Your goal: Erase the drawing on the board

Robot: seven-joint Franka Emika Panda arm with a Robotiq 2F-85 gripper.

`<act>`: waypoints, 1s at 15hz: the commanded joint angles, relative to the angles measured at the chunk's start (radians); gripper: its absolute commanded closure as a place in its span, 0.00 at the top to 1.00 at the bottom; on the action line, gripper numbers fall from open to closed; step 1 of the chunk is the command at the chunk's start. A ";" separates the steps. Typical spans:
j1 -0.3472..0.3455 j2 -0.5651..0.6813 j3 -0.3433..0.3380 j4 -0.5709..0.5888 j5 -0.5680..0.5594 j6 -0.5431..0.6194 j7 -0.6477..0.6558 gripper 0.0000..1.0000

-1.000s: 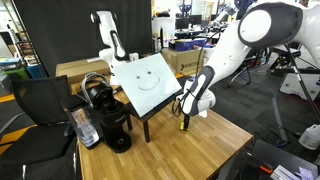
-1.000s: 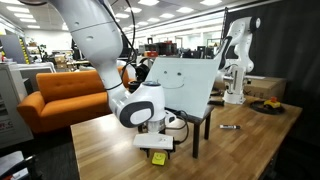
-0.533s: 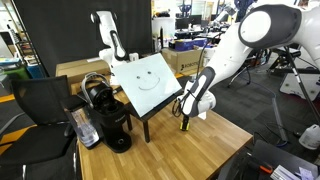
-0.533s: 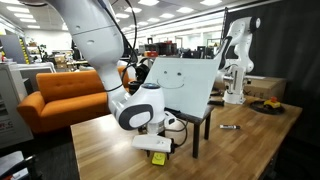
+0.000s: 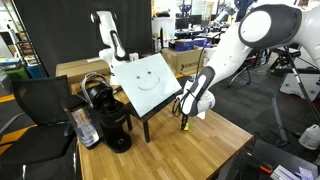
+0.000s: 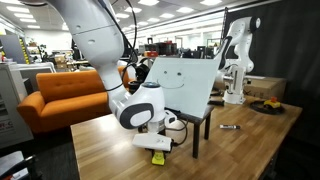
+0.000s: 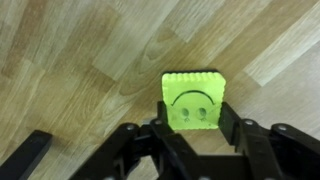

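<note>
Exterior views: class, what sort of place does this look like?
Probably a robotics lab: a second white robot arm beyond the light wooden table, and an orange upholstered sofa.

a light wooden table point(image 5: 205, 150) with plank-like grain carried everything, its top seen in both exterior views and filling the wrist view point(image 7: 80, 50). a black coffee machine point(image 5: 112, 125) stood on one corner. just beside it, nearer the middle, a dark frame stand point(image 5: 147, 128) stood with its thin legs on the wood point(image 6: 195, 135). a lime-green block point(image 7: 195, 100) with scalloped edges and a dark smiley face on its upper side was held between the gripper's fingers, well apart from the coffee machine. farther along the top, past the stand's legs, lay a small dark object point(image 6: 228, 127), too small to name.
</note>
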 commanded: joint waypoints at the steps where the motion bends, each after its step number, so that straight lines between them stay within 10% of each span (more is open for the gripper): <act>1: -0.009 0.006 0.007 0.011 -0.029 0.013 0.028 0.27; 15: -0.008 -0.180 0.009 -0.179 -0.030 0.068 0.094 0.27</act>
